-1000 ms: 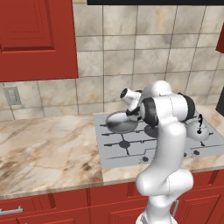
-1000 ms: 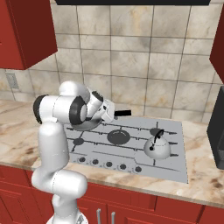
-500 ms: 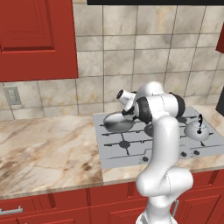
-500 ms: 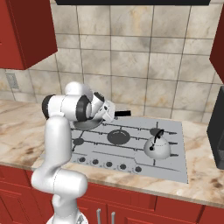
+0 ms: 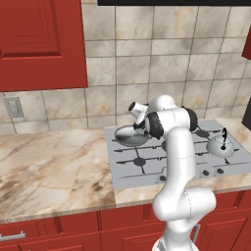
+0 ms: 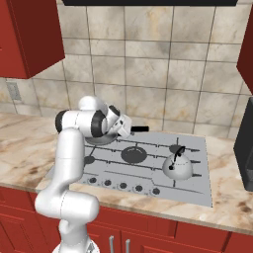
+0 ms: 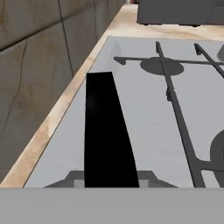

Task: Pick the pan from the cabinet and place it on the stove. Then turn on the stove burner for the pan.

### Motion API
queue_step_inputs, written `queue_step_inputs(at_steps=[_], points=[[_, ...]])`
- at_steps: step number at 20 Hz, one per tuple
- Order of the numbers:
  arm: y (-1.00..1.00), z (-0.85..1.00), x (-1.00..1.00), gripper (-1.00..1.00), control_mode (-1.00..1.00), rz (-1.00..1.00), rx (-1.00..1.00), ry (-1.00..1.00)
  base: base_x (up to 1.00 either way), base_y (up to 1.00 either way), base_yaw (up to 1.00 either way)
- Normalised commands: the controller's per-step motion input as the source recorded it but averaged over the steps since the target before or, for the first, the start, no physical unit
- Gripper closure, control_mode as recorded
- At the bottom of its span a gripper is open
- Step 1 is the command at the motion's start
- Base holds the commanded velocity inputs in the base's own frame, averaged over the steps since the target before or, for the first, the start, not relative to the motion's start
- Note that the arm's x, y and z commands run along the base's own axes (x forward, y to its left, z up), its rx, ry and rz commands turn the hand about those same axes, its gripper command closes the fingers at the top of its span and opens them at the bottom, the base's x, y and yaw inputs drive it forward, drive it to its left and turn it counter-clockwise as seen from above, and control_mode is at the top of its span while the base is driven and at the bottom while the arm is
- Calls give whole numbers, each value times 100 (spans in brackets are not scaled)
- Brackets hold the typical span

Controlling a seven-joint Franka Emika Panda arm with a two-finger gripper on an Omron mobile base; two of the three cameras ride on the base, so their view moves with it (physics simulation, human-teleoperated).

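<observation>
The pan (image 5: 130, 136), a shallow silver-grey dish, sits on the back left burner of the stove (image 5: 147, 169). Its straight black handle (image 6: 140, 129) points right along the back wall. My gripper (image 6: 129, 129) is at that handle, level with it. In the hand view the handle (image 7: 107, 131) runs up from between my two tips, and the gripper (image 7: 110, 177) is shut on it. My arm hides most of the pan (image 6: 101, 140) in the right base view. The red cabinet (image 5: 39, 44) hangs at the upper left with its door closed.
A domed silver kettle (image 5: 221, 146) (image 6: 178, 167) stands on the stove's right burner. Small knobs (image 6: 122, 186) line the front edge of the stove (image 6: 195, 185). A dark appliance (image 6: 245, 148) stands on the counter to the right. Marble counter (image 5: 49, 166) stretches left.
My forearm and elbow have swung a little left, closer over the pan. The pan rests on the same back left burner, with its handle still between my fingers.
</observation>
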Motion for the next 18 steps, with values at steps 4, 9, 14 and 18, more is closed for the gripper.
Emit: queue_step_inputs(at_steps=[4,9,14,18], points=[[0,-21,25,100,-100,-1,0,4,0,0,0],[0,-24,20,-100,-100,0,0,4,0,0,0],[0,-19,14,-100,-100,0,0,2,0,0,0],[0,-1,8,-100,-100,0,0,0,0,0,0]])
